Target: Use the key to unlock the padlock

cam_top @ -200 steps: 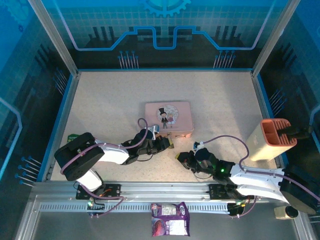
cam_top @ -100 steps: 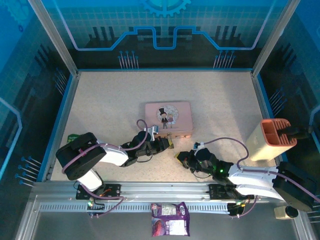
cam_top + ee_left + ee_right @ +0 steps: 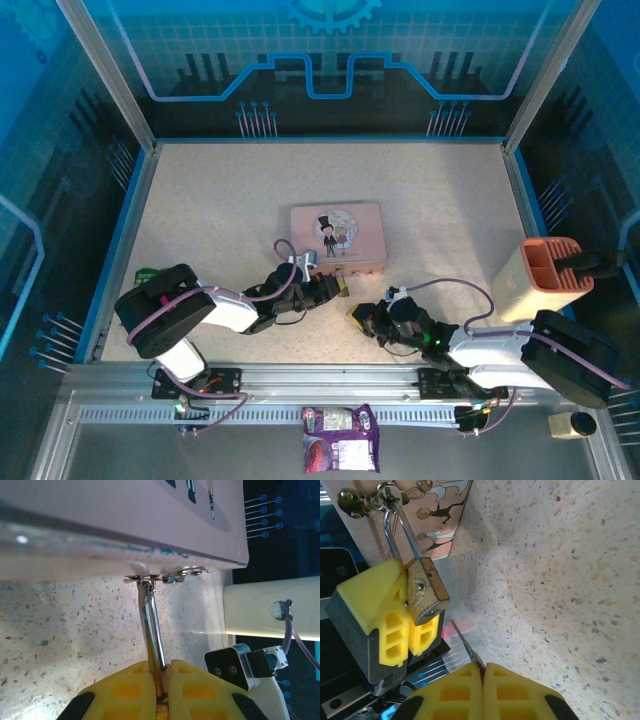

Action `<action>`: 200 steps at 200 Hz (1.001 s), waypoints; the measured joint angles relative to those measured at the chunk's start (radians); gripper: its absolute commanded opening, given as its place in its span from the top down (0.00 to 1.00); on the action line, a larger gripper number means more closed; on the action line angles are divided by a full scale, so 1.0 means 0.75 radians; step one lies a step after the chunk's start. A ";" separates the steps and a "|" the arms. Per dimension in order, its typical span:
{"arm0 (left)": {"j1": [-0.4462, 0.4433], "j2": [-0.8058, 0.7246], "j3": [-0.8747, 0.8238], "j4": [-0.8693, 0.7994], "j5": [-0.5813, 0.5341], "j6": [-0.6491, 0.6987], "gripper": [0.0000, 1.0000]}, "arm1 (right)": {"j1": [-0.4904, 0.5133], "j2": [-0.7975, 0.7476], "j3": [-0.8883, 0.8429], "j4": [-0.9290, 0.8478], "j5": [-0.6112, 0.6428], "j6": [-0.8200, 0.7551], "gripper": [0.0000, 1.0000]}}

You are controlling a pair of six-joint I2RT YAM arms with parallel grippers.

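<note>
The padlock has a small brass body, and its silver shackle hangs through the hasp on the front of the pink box. My left gripper is shut on the padlock body, with its yellow fingers on either side of it. In the top view, the left gripper sits just in front of the box. My right gripper is shut on the key. The thin blade points up toward the padlock's underside, a short gap away. The right gripper lies right of the left one.
A cream and orange holder stands at the right edge of the table. A purple snack packet lies on the rail in front. A small green item sits by the left wall.
The right arm's rear links have swung in toward the table. Both grippers stay almost where they were, still shut on the padlock and the key.
</note>
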State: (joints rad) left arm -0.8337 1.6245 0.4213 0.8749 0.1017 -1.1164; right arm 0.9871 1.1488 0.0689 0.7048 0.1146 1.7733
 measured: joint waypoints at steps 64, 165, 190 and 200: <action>-0.003 0.008 -0.001 0.021 -0.005 -0.006 1.00 | 0.000 -0.032 -0.006 0.031 0.010 0.011 1.00; -0.007 0.015 -0.007 0.059 -0.015 -0.016 1.00 | -0.001 -0.052 -0.006 0.030 0.011 0.017 1.00; -0.008 0.015 -0.007 0.064 -0.015 -0.016 1.00 | -0.014 -0.044 -0.006 0.030 0.015 0.024 1.00; -0.009 0.016 -0.007 0.066 -0.016 -0.017 1.00 | -0.017 -0.043 -0.006 0.030 0.016 0.025 1.00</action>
State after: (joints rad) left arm -0.8406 1.6363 0.4160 0.9245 0.0898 -1.1290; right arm 0.9741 1.1168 0.0643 0.7273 0.1268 1.7920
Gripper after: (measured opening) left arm 0.094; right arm 0.060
